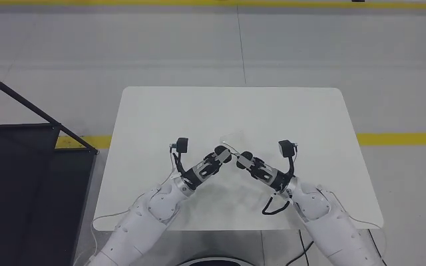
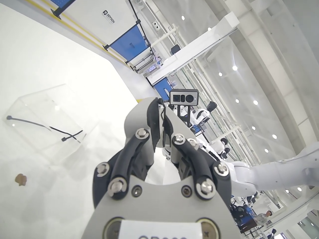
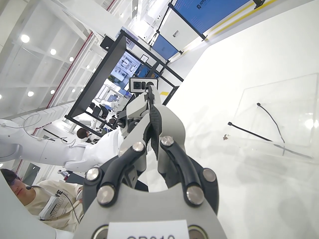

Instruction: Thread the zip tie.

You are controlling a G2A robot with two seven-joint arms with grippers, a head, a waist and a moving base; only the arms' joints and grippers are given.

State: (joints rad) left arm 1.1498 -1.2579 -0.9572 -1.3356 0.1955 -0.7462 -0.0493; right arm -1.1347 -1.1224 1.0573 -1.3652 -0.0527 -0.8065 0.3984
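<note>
Claws of both arms hang above a white rounded-corner table (image 1: 299,113), their tips pointed toward each other and close together; whether the tips touch I cannot tell. The left claw (image 2: 159,103) has its black-padded fingers (image 2: 149,118) slightly apart at the tip; nothing that I can make out sits between them. The right claw (image 3: 149,95) is closed, ribbed pads (image 3: 155,123) flat against each other; whether anything thin is caught at its very tip I cannot tell.

A clear shallow acrylic tray (image 3: 274,82) lies on the table just beyond both claw tips, on the side away from the robot; it is apart from either claw. Inside it lie two black plastic zip ties: a straight one (image 3: 249,131) and a curved one (image 3: 273,120); their thin tails cross, while their square heads lie apart; neither tie is touched by a claw.

A small brown scrap (image 3: 226,137) rests on the bare table just outside the tray, near the head of the straight tie and on the tray's claw-facing side; it is well clear of both sets of fingers.
</note>
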